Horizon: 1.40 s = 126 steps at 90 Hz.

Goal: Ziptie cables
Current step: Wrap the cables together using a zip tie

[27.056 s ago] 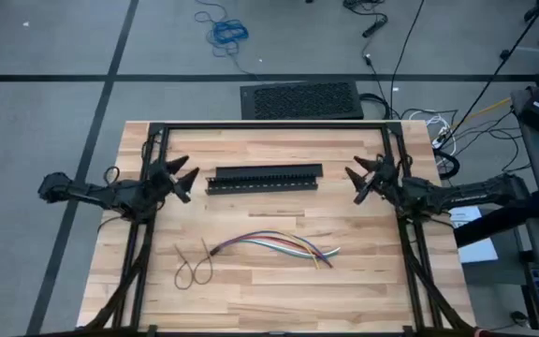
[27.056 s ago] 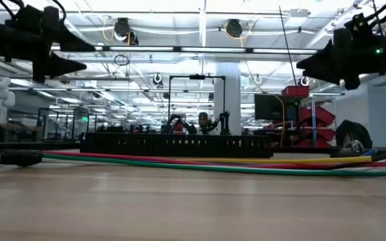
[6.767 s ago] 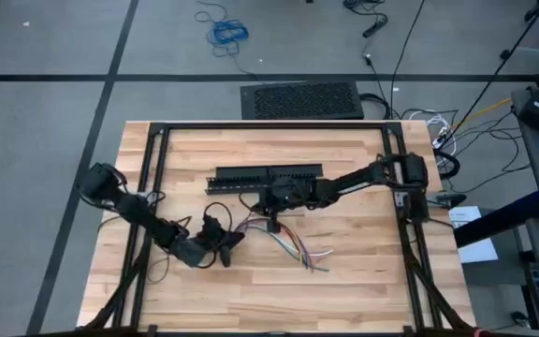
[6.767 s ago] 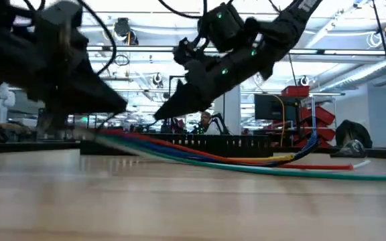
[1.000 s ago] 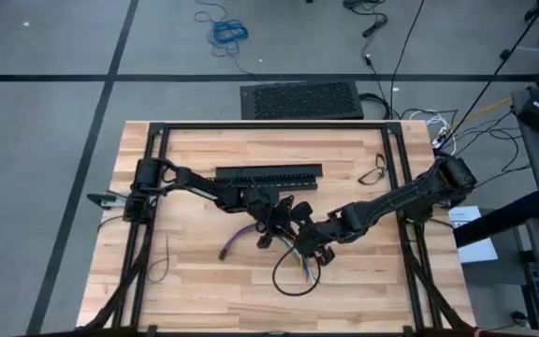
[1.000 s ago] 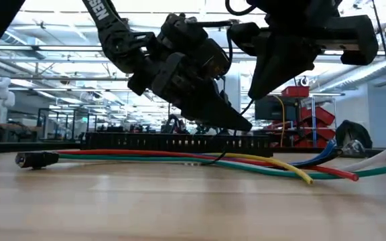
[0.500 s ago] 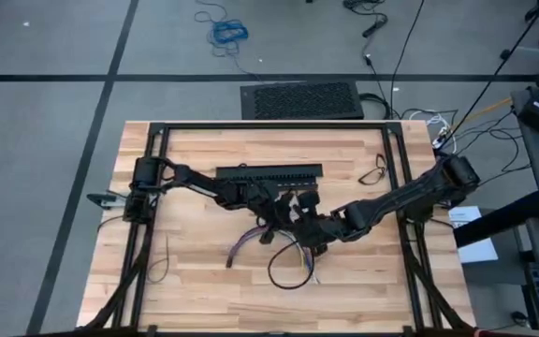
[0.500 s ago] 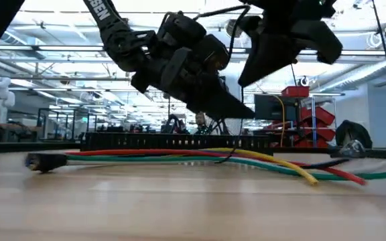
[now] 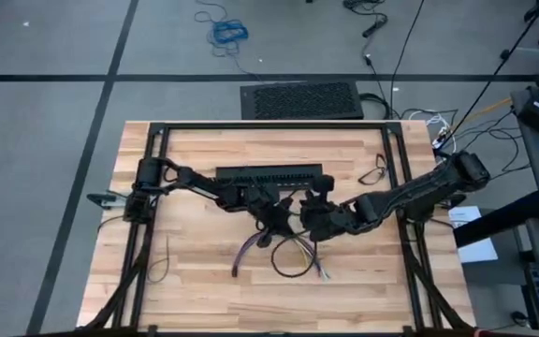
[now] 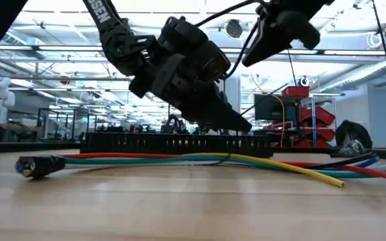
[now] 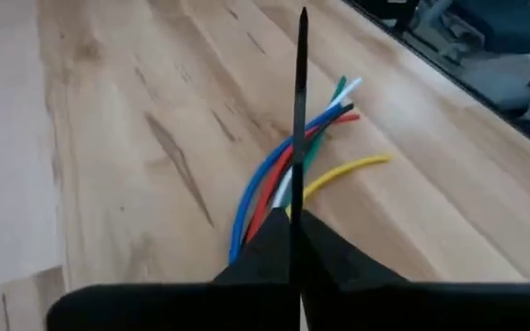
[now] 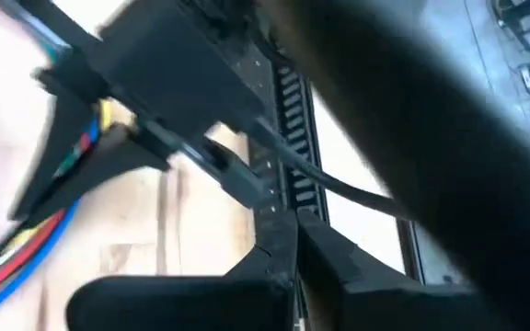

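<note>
Your right claw has lifted, pinching the thin black zip tie; your left claw pinches its strip over the multicoloured wire bundle on the bench. Loop wide, cinching remains.

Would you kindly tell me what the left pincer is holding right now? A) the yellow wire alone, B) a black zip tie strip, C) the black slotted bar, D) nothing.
B: in the left wrist view the left pincer is shut on a thin black zip tie that stands up above the cables on the table.
</note>
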### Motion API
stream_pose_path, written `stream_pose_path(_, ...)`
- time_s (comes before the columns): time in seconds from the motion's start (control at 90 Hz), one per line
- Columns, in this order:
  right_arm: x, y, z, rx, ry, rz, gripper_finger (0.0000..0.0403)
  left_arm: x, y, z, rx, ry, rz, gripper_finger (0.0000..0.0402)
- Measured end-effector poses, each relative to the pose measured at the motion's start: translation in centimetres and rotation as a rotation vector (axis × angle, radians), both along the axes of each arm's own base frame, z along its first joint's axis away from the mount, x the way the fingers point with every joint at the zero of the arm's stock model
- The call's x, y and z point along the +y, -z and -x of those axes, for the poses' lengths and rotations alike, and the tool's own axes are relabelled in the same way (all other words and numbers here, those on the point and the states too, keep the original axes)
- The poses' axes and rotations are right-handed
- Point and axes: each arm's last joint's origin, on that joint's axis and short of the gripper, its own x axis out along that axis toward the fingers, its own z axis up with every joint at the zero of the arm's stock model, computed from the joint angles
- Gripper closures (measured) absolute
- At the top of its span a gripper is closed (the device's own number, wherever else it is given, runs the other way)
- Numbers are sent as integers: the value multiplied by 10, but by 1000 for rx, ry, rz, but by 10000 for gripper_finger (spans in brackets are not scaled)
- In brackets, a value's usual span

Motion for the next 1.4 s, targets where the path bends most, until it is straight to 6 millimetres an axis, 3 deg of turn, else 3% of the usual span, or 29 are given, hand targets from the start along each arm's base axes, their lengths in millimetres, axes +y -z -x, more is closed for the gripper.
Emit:
stream_pose_path(0.189,14,11,22,111,50,-72,374,0,-1,-1,-14,-2,-2,394)
stream_pose_path(0.322,26,46,34,114,26,-187,319,-1,-3,-1,-33,43,16,394)
stream_pose_path(0.5,35,91,43,-150,-61,-245,252,-4,-8,-2,-99,128,41,394)
stream_pose_path(0.667,32,106,53,-422,-179,-292,254,-5,-11,-2,-138,172,58,394)
stream_pose_path(0.911,25,105,50,-459,-340,-336,289,-6,-11,-2,-142,193,65,394)
stream_pose_path(1.4,21,95,36,-444,-490,-357,291,-6,-12,-2,-143,186,65,394)
